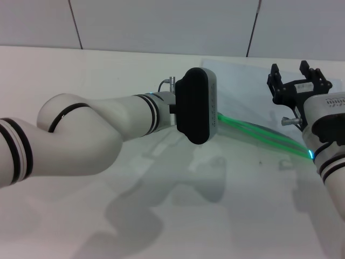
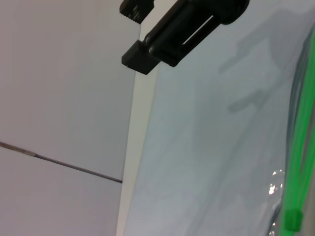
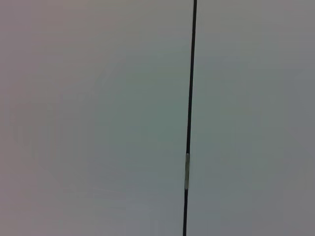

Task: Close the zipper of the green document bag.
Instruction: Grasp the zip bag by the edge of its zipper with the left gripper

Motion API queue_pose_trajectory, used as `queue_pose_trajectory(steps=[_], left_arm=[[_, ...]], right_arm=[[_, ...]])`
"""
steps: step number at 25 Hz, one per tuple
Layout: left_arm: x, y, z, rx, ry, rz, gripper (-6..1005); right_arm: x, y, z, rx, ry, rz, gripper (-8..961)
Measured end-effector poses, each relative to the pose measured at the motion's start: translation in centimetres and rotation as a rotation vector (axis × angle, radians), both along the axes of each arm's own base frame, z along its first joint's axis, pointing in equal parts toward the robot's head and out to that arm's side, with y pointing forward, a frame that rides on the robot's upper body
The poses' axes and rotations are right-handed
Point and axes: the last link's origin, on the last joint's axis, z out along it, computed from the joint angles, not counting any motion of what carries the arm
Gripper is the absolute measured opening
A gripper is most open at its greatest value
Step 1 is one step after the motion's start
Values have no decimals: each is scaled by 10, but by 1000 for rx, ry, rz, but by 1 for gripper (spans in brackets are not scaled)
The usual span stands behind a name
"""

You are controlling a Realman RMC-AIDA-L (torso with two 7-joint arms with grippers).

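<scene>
The green document bag (image 1: 245, 89) lies flat on the white table at the right, translucent and pale; in the left wrist view the bag (image 2: 206, 147) fills most of the picture. Its zipper (image 1: 264, 135) is a bright green strip along the near long edge, and the zipper (image 2: 300, 162) carries a small green block low on the strip. My left gripper (image 1: 197, 105) shows only its black housing, held above the bag's left end. Above the bag's right end, my right gripper (image 1: 292, 73) points almost level toward the wall and is open, with nothing between its fingers; the right gripper (image 2: 135, 32) also shows in the left wrist view.
The white table (image 1: 161, 216) runs back to a grey panelled wall (image 1: 161, 21). My left forearm (image 1: 97, 129) crosses the table's middle. The right wrist view shows only the wall with a dark seam (image 3: 189, 123).
</scene>
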Motion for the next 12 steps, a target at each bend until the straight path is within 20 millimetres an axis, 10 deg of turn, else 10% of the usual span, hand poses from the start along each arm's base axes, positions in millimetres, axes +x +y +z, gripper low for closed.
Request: queue_pose_trajectory(steps=[12], left_arm=[[-2,2,2,14,-4,-8,536]], right_arm=[[-1,0,0,0,2,2,589]])
